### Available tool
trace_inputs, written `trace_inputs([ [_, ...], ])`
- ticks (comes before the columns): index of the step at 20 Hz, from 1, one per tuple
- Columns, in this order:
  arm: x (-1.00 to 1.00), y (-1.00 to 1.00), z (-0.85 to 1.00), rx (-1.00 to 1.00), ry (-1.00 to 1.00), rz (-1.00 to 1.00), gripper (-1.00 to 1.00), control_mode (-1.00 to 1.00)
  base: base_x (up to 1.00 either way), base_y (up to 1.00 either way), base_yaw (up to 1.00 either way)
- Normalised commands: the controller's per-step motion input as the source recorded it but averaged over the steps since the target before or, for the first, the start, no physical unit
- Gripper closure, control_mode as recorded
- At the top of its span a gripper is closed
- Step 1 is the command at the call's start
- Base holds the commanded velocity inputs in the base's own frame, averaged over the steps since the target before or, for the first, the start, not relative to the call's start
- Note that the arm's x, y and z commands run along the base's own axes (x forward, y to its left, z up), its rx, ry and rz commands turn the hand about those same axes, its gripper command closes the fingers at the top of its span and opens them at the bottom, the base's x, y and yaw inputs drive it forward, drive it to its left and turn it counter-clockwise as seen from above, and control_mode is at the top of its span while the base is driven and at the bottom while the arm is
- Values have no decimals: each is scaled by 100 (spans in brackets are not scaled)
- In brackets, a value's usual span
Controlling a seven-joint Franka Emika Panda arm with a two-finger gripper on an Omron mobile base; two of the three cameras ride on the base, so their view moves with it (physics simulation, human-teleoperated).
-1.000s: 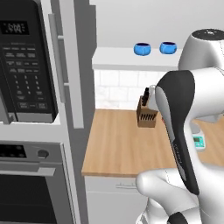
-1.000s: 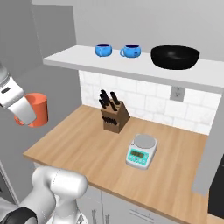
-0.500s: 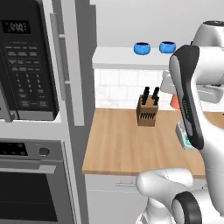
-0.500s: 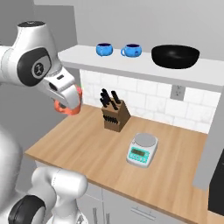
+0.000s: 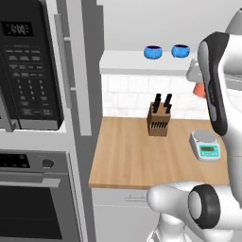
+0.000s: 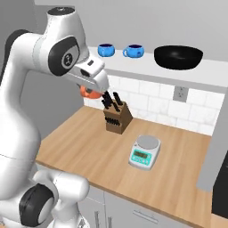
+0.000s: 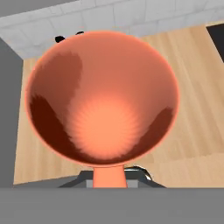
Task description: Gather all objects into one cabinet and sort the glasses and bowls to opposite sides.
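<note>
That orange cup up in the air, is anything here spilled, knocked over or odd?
Nothing stands out. The orange cup is empty and is held in the tool above the wooden counter. The two blue mugs sit upright on the shelf beside the black pan.

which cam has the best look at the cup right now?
Hand view: the cup sits square in front of the camera, its open mouth and inside plain. In the right base view only a bit of it shows under the hand, left of the knife block. In the left base view a sliver peeks past the arm.
</note>
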Motion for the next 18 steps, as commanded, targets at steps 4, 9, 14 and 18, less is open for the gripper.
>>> trace_inputs([
  [4, 61, -40, 2, -3, -19, 12, 100, -100, 0, 0, 0],
  [9, 51, -20, 0, -6, -25, 15, 100, -100, 0, 0, 0],
  [14, 39, 5, 3, -1, -11, 9, 100, -100, 0, 0, 0],
  [18, 91, 27, -1, -1, -2, 0, 100, -100, 0, 0, 0],
])
